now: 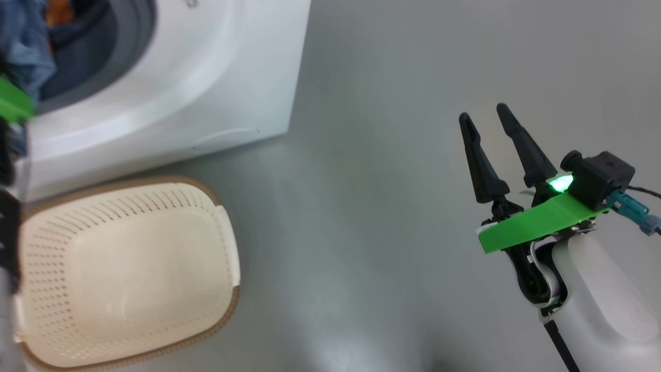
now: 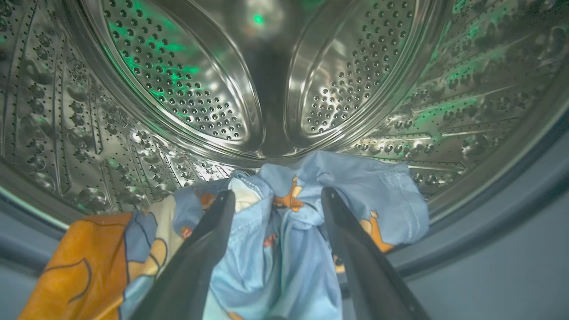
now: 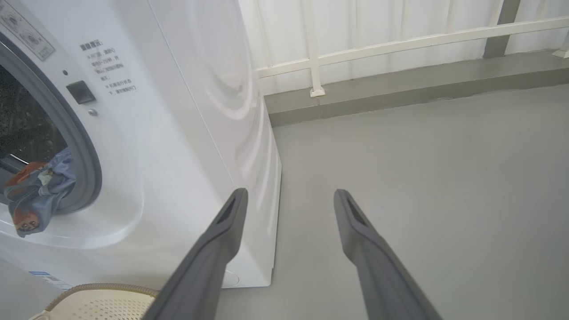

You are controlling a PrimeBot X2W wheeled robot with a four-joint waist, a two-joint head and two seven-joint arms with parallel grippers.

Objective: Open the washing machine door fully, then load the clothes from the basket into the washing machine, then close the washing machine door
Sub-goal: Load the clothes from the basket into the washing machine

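Note:
The white washing machine [image 1: 217, 77] stands at upper left, and its door is out of view. Inside the steel drum [image 2: 178, 89] my left gripper [image 2: 278, 192] is open. The light blue clothes [image 2: 378, 186] with orange figures lie loose between and around its fingers. They sit at the drum's front lip, and an orange part hangs over the grey gasket. From outside, the clothes [image 3: 40, 186] droop at the opening's lower edge. The cream basket [image 1: 129, 248] sits empty on the floor before the machine. My right gripper [image 1: 483, 111] hangs open over bare floor, right of the machine.
Grey floor [image 1: 387, 206] stretches to the right of the machine. A white railing [image 3: 311, 58] on a raised grey kerb [image 3: 400, 84] runs behind it. The basket's rim [image 3: 98, 289] lies just below the machine's front, near my right gripper's [image 3: 290, 191] left finger.

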